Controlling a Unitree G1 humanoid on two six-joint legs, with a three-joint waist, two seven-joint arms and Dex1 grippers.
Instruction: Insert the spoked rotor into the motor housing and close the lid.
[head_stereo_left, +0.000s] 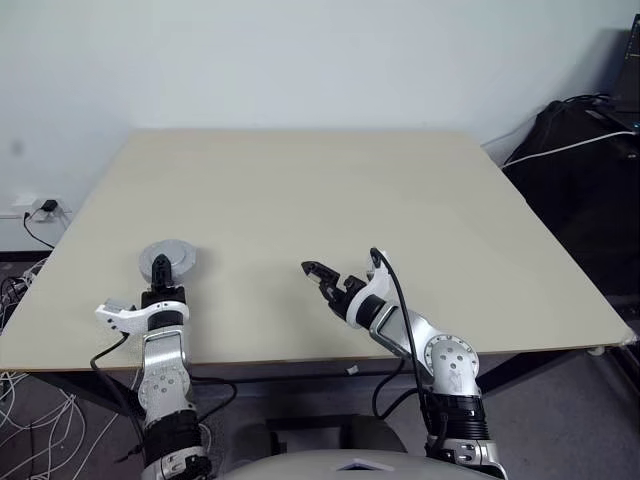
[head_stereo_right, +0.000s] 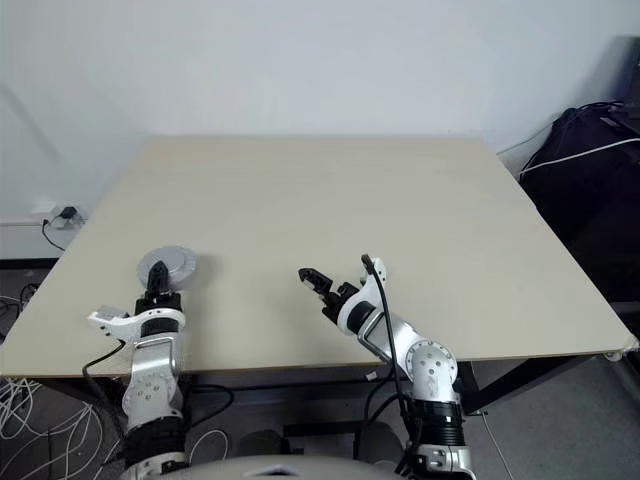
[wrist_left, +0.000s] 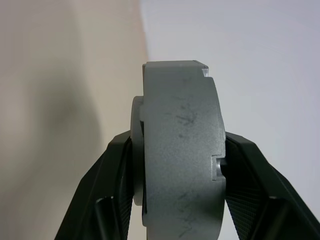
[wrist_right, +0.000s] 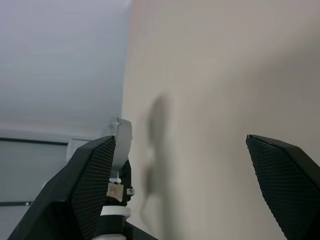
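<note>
We see a pale beige surface, bare apart from the arms, with a plain white wall behind it. Left pincer sits near the surface's near-left edge, clamped on a grey-silver round disc held flat; in the left wrist view the black fingers press both flat faces of the thick disc. We can't tell from these views whether it's the lid or the rotor. Right pincer hangs well to the right of the left one, over the near middle of the surface, fingers wide apart with nothing between them. Beyond the right pincer's side, off the surface's right edge, a dark bag with a white cable. Left of the left pincer, past the surface's edge, a wall socket with plug and loose white cables on the floor.
</note>
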